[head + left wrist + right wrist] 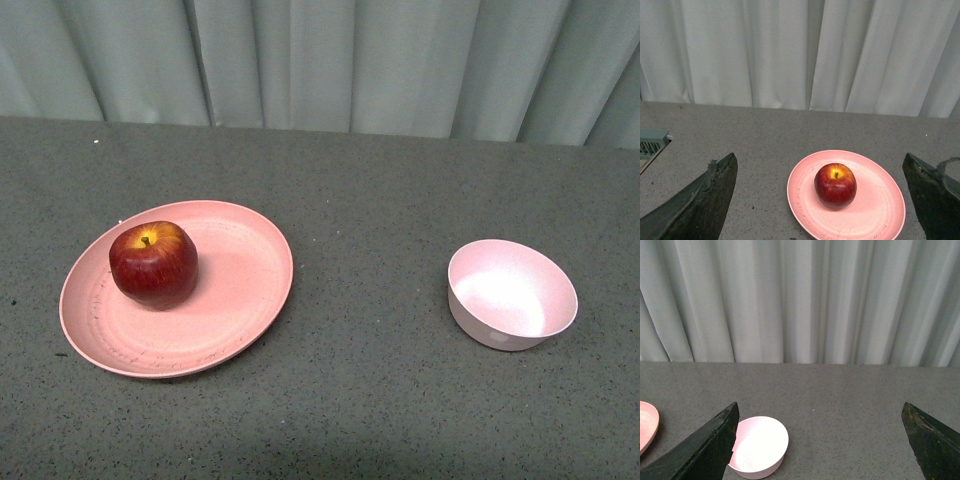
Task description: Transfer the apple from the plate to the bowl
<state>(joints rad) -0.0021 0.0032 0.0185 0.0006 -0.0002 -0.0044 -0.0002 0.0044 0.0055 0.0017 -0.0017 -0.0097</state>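
One apple (152, 264) on the plate (238, 282); bowl (510, 296) well apart across grey table (370, 335).

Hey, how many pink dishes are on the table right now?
2. The wide plate sits left on the table, holding the apple; the small bowl stands empty to its right, apart from it. Nothing looks hidden.
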